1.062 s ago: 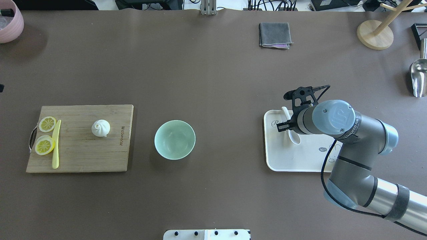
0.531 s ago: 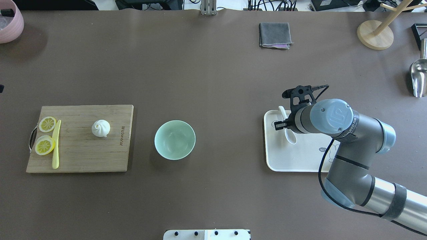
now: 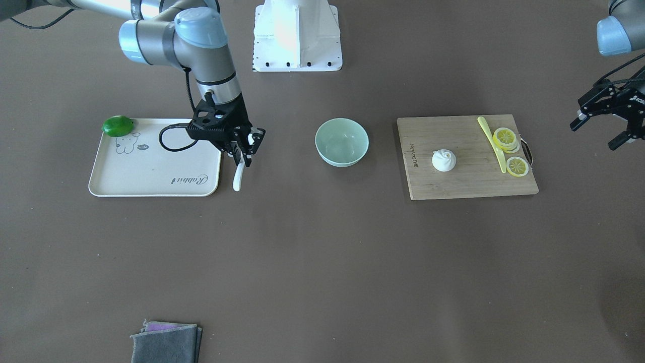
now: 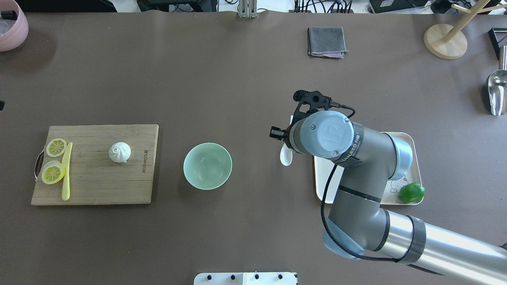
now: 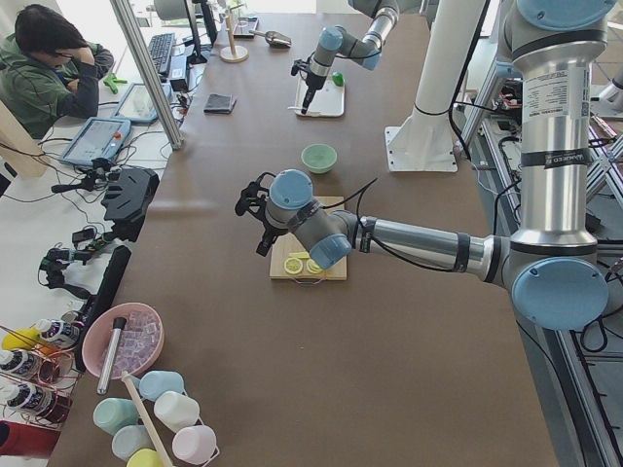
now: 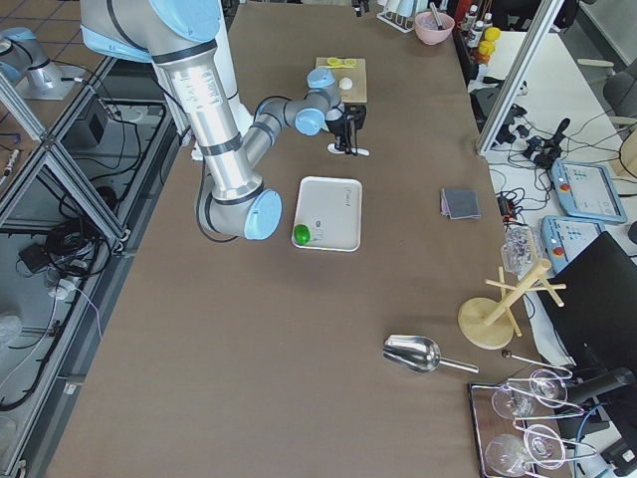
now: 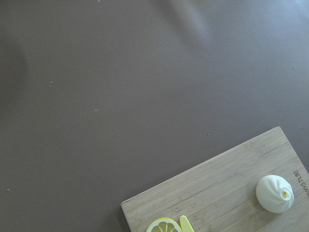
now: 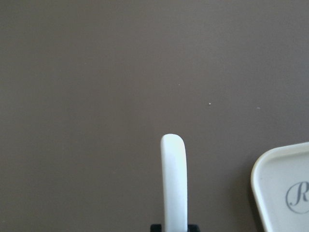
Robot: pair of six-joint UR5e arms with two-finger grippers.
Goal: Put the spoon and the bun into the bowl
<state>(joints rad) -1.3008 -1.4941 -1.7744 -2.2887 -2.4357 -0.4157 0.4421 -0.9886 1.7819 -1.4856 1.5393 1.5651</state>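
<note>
Well, the right gripper [image 3: 243, 157] clasps the spoon [image 3: 237, 179] just past the tray [image 3: 151, 174] lettered "Rabbit"; the left gripper [image 3: 596, 135] hangs spread open near the board [image 3: 453, 187].

Brown table [image 4: 253, 79] carries, well apart: wooden cutting board [image 4: 130, 178], mint-green bowl [image 4: 214, 170], cream tray [image 3: 151, 174], folded grey cloth [image 4: 326, 41], metal scoop [image 4: 497, 93].

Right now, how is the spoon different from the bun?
The spoon is pinched in the right pincer; the bun sits loose on the wooden cutting board. The spoon is long and smooth; the bun is round with a twisted, pleated top. The spoon is on one side of the bowl, the bun on the other. Both are white, and neither is in the bowl yet.
</note>
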